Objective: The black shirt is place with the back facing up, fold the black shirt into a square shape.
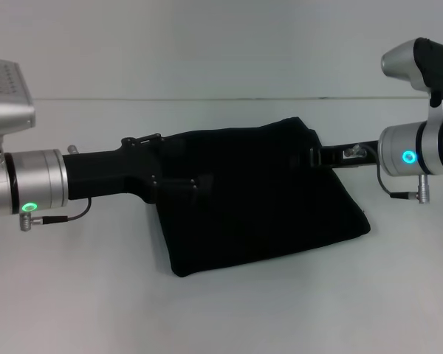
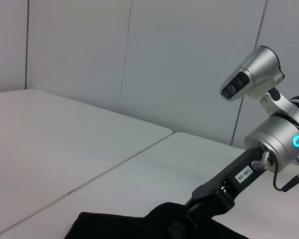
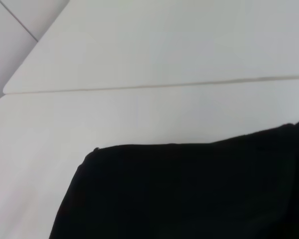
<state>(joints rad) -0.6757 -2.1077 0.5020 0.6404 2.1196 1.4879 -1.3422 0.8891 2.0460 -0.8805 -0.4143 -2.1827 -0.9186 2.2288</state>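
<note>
Lying folded and bunched, black shirt [image 1: 262, 195] sits below open left gripper [image 1: 196, 184] and meets right gripper [image 1: 317, 156]; right grip unclear.

A plain white table [image 1: 229, 317] fills the lower part of the head view, with a thin seam running across it. Beyond the seam, more white table top fills the upper frame, evenly lit.

You have bare white surface [image 1: 229, 317] all along the near side of the black shirt [image 1: 258, 199], and more beyond its far edge up to the back wall [image 1: 221, 44]. The sides are blocked: the left claw [image 1: 179, 186] reaches in over the shirt's left edge, and the right claw [image 1: 317, 156] comes in at its upper right corner.
</note>
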